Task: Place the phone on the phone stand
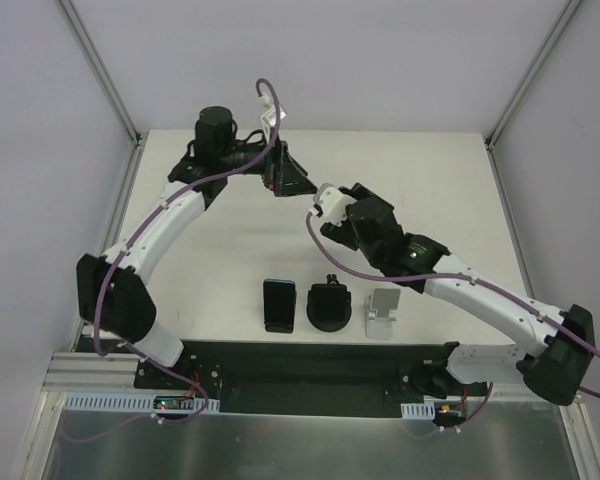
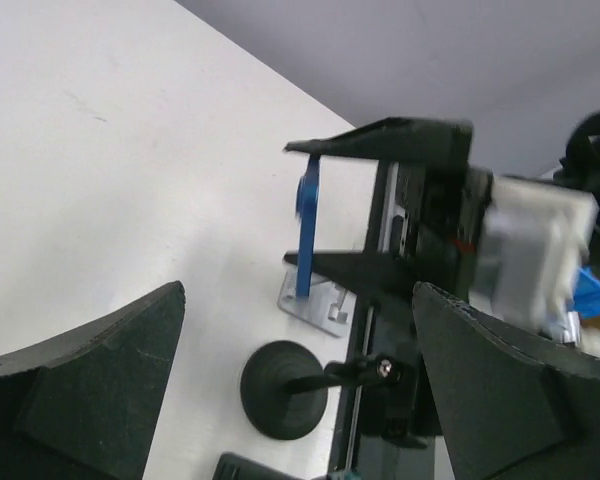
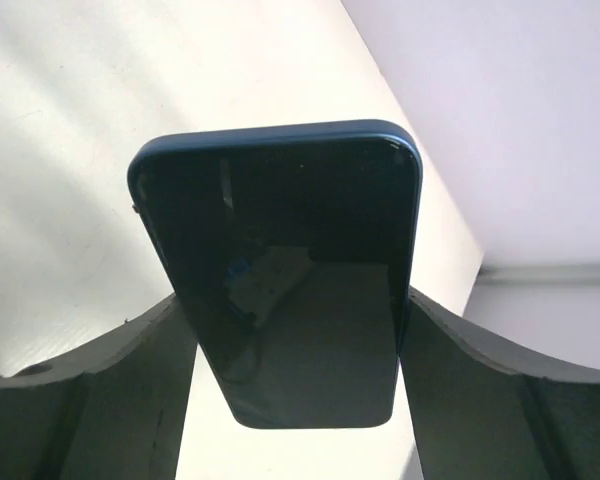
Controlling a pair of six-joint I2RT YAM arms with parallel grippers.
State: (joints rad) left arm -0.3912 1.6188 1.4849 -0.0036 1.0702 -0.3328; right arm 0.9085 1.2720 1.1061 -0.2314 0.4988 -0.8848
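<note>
Blue-cased, the phone (image 3: 280,280) is clamped by its edges in the right gripper (image 3: 295,305), held over the table (image 1: 440,190), apparently clear of the surface. The left gripper (image 2: 300,290) is spread wide and empty at the far side.

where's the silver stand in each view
top: silver stand at the near edge, right of the black stand
left wrist: centre, partly behind the blue phone, above the black stand
right wrist: not in it
landmark: black stand, in top and left wrist
</note>
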